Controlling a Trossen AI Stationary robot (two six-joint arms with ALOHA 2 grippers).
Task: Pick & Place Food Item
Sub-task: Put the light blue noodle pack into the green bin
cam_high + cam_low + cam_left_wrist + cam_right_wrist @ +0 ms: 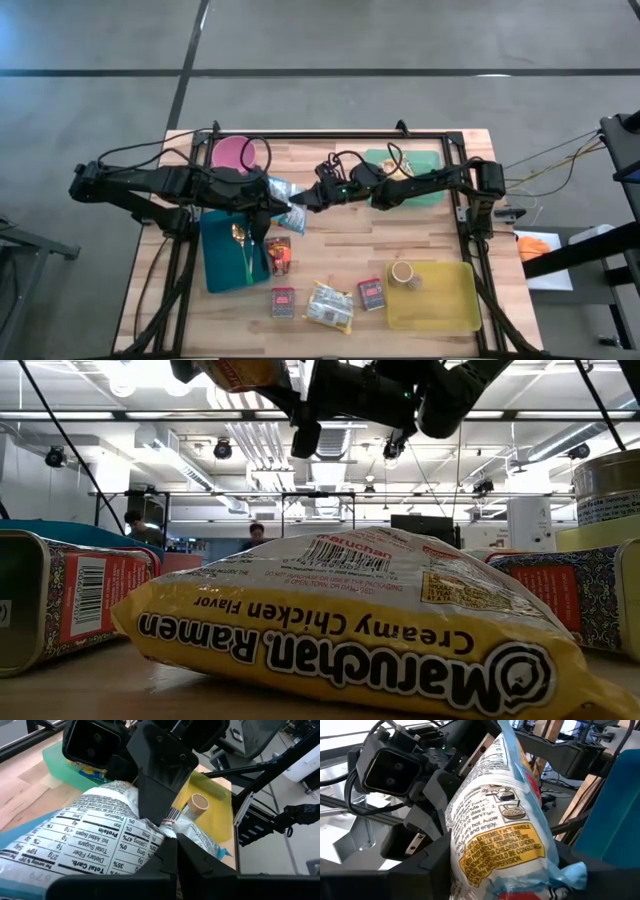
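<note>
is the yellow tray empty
No, a small round can sits in the yellow tray at its corner nearest the table's middle, seen from above.

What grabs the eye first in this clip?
Both arms meet above the table's middle over one food packet: the left gripper is shut on it while the right gripper straddles its other end. In the low view a yellow ramen pack fills the foreground.

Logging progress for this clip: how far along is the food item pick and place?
Done: the crinkly printed food packet is off the table, held by the shut left pincer. In hand: the right pincer straddles its other end. Left: setting it down; where is unclear.
</note>
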